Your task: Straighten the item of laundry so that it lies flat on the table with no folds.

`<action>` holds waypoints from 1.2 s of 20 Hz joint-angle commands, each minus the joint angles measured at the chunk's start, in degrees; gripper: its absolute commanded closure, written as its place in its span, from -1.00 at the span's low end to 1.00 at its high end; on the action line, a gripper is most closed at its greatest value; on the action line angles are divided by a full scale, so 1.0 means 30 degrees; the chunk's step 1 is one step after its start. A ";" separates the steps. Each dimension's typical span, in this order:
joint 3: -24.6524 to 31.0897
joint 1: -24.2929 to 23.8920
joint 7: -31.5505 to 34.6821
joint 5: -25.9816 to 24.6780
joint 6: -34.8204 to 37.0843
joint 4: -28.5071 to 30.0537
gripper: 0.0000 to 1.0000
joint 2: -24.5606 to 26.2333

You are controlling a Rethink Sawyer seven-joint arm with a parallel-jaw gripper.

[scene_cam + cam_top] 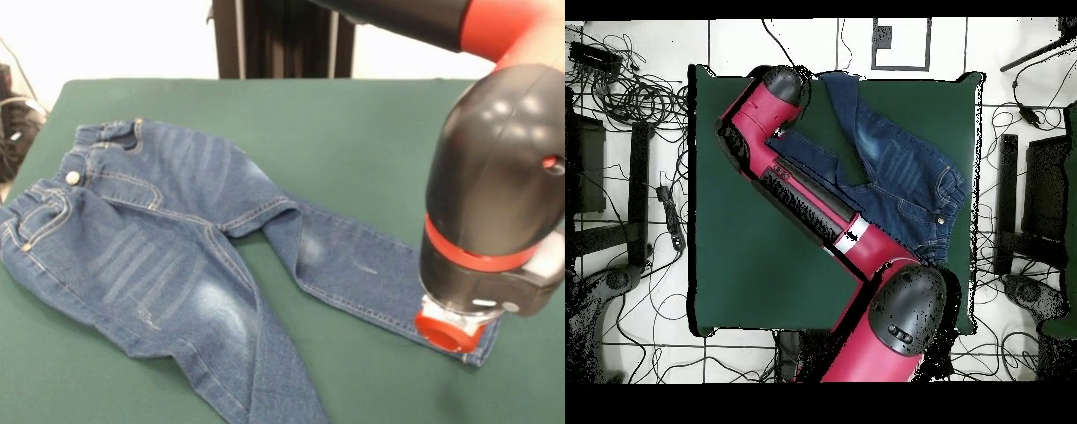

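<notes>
the jeans point(168, 256) lie front side up on the green desk point(371, 132), waistband toward the front view's left, 2 legs spread apart. the arm's end effector point(452, 329) sits low over the cuff of the farther leg, its grip hidden, so whether it holds the denim cannot be told.

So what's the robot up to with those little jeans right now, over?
Gripper down on one leg cuff, fingers hidden. Jeans spread on the table, legs apart, fabric rumpled near the crotch. Nothing in the way.
</notes>
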 commanded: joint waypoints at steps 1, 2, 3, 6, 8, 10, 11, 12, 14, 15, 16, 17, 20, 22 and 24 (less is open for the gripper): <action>-0.0460 0.1080 0.3303 0.1911 0.2034 -0.0782 1.00 0.0639; -0.0476 0.1186 0.3309 0.1896 0.1984 -0.0917 1.00 0.0639; -0.0416 0.1213 0.3323 0.1947 0.2040 -0.0969 1.00 0.0666; -0.0822 0.1386 0.3248 0.1836 0.1490 -0.1101 1.00 0.0452; -0.1500 0.1054 0.2133 0.1578 0.1067 -0.0827 1.00 0.0164; -0.1891 0.0780 0.1282 0.1499 0.0754 -0.0715 1.00 0.0034; -0.2268 0.0854 0.1000 0.1354 0.0211 -0.0841 1.00 -0.0144; -0.1966 0.0620 0.1094 0.1891 0.0091 -0.0672 1.00 -0.0138; -0.2297 0.0937 0.1020 0.1716 -0.0479 -0.1014 -1.00 -0.0273; -0.2289 0.0955 0.1006 0.1855 -0.0725 -0.1109 -1.00 -0.0281; -0.2281 0.0972 0.0992 0.1994 -0.0970 -0.1204 -1.00 -0.0290; -0.2273 0.0989 0.0978 0.2133 -0.1216 -0.1299 -1.00 -0.0298; -0.2436 0.0968 0.0808 0.2152 -0.1151 -0.1235 -1.00 -0.0373; -0.2542 0.0937 0.0803 0.2050 -0.0895 -0.1141 -1.00 -0.0363; -0.2923 0.1004 0.0785 0.1707 -0.0787 -0.1143 -1.00 -0.0306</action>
